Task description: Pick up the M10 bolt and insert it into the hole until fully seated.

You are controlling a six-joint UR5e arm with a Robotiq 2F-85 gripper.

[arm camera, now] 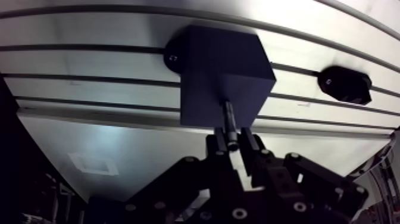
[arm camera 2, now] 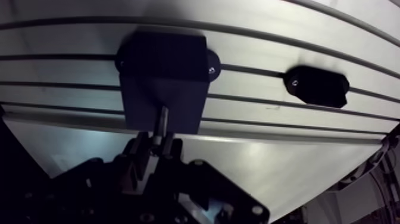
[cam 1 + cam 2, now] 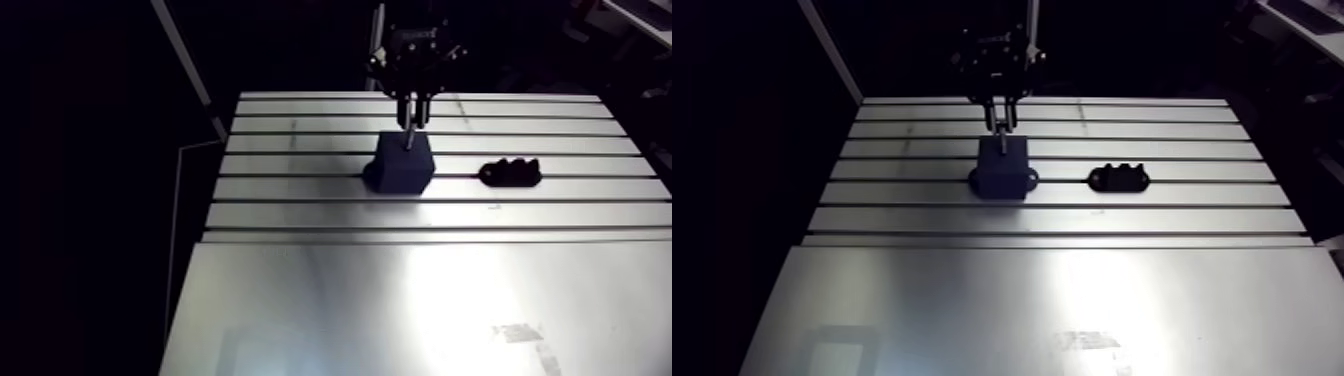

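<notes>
A dark blue block with a flanged base stands on the slotted aluminium table. My gripper hangs directly over the block and is shut on the M10 bolt, a dark metal shaft pointing down. In the wrist view the bolt's tip meets the block's top face; the hole itself is hidden by the bolt. In the arm view the bolt shows as a thin grey pin between the fingers, touching the block's top.
A low black holder with a notched top lies on the table to the right of the block, also in the wrist view as a dark oval holder. A smooth plate covers the table's near half.
</notes>
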